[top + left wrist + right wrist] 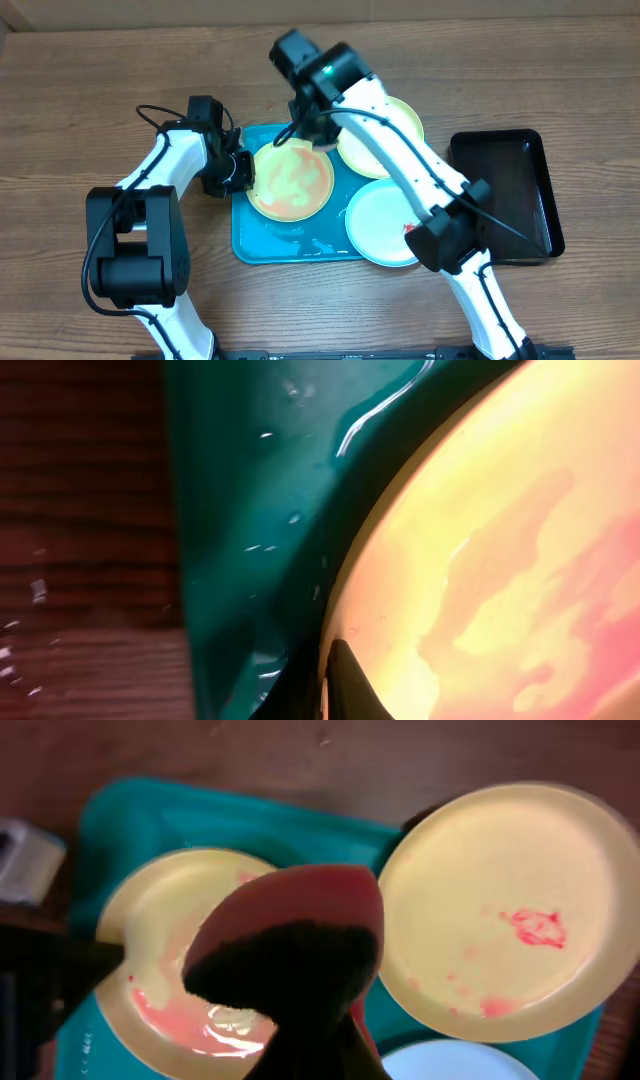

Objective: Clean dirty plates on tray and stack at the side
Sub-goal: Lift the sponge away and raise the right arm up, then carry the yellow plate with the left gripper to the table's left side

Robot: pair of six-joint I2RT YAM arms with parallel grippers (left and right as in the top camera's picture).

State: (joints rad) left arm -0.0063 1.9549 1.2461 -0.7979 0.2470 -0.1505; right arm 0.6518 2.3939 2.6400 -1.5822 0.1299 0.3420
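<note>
The turquoise tray (290,242) holds a pale yellow plate (290,185) covered in red smears, which also shows in the right wrist view (165,935). A second yellow-green plate (385,135), with small red spots (500,910), lies at the tray's far right corner. A blue-white plate (380,222) overhangs the tray's right edge. My left gripper (240,172) is shut on the smeared plate's left rim (480,560); one finger (340,680) lies on its top. My right gripper (308,128) holds a pink-red sponge (290,910) just above the smeared plate's far edge.
A narrow black tray (505,195) lies on the wooden table to the right of the plates. The turquoise tray's floor is wet (250,510). My right arm reaches across the blue-white plate and the second yellow-green plate.
</note>
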